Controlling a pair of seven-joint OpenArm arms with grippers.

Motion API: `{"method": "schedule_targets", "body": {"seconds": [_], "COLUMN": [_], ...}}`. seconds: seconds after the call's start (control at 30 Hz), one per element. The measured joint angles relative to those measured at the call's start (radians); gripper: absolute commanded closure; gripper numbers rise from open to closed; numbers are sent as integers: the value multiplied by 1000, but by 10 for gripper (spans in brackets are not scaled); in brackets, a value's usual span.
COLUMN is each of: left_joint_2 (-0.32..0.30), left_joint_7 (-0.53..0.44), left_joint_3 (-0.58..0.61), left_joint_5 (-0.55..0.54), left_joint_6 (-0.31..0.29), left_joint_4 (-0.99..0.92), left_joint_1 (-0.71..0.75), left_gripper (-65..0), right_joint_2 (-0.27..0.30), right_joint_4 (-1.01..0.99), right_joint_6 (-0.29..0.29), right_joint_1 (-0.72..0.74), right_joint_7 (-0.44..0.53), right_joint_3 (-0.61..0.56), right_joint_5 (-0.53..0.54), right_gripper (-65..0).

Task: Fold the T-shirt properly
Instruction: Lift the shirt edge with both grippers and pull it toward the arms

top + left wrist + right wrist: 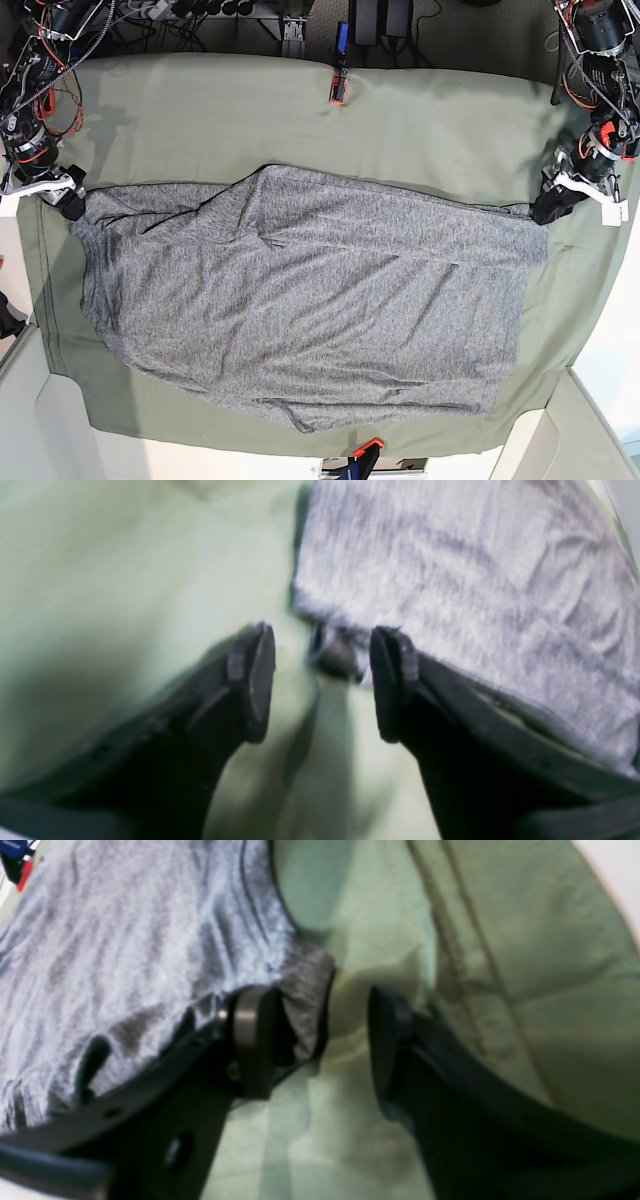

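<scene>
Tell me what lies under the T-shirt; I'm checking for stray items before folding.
The T-shirt lies spread on the olive-green table cloth, which shows all around it. Whatever sits directly beneath the shirt's middle is covered and cannot be seen.

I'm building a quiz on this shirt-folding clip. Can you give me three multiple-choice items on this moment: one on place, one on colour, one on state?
1. Where are the two hands?
A. Both at the shirt's middle
B. At opposite far corners of the shirt
C. Both off the table

2. What colour is the cloth under the T-shirt?
A. Olive green
B. Red
C. Black

3. How do the left hand's jaws stand?
A. Clamped on the sleeve
B. Out of view
C. Open, nothing between them

Answers:
1 B: in the base view the left hand and right hand sit at the T-shirt's far corners.
2 A: the table cloth is olive green.
3 C: the left wrist view shows the pads apart with only cloth beyond them.
</scene>
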Motion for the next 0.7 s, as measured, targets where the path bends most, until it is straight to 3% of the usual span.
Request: {"method": "schedule_targets", "body": {"seconds": [0.17,0.43,0.5,0.6,0.63,0.7], "left_joint_2": [-3,-12,-11,-8,-7,-8], "left_joint_7": [-25,-59,-64,-56,-56,-56], "left_joint_3": [55,164,175,176,176,177], "left_joint_5": [32,47,48,64,63,68], "left_joint_6": [-1,-2,-3,0,0,0], "left_joint_4": [-86,-89,-88,-89,-89,-89], "left_joint_1": [-93,-96,-96,-96,-95,-96], "left_gripper": [-389,-374,-264,-36,0,0], "right_joint_2": [2,3,3,5,5,5], "right_joint_4": [0,0,2,2,2,2], "right_joint_6": [1,0,0,-5,-8,-8], "right_joint_1": [0,1,1,3,4,6], "right_joint_7": [-7,-2,0,3,4,-5], "right_joint_3": [-39,-101,-124,-149,-154,-158], "right_joint_5": [1,2,3,3,4,3], "right_gripper": [-300,-300,-300,-286,-254,-144]}}
